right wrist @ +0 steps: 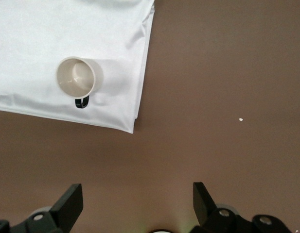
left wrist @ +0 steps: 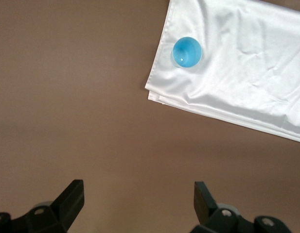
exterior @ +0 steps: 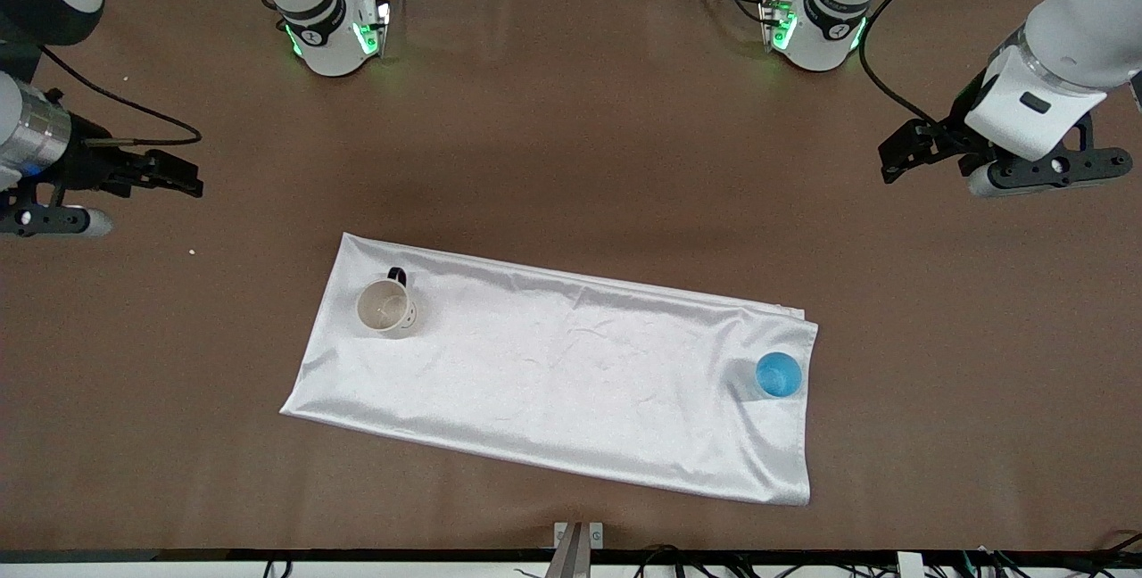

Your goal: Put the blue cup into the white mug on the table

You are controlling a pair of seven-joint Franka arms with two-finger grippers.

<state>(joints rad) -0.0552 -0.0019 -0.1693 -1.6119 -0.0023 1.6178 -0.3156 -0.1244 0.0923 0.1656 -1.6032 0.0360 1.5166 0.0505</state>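
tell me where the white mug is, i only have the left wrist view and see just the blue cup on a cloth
Observer: The white mug stands upright on the same white cloth, at the cloth's end toward the right arm; the blue cup is at the end toward the left arm.
Operator: anything inside the mug
Observer: No, the right wrist view looks into it and it is empty.
Operator: where's the right gripper
Observer: The right gripper is open, over bare table at the right arm's end, holding nothing.
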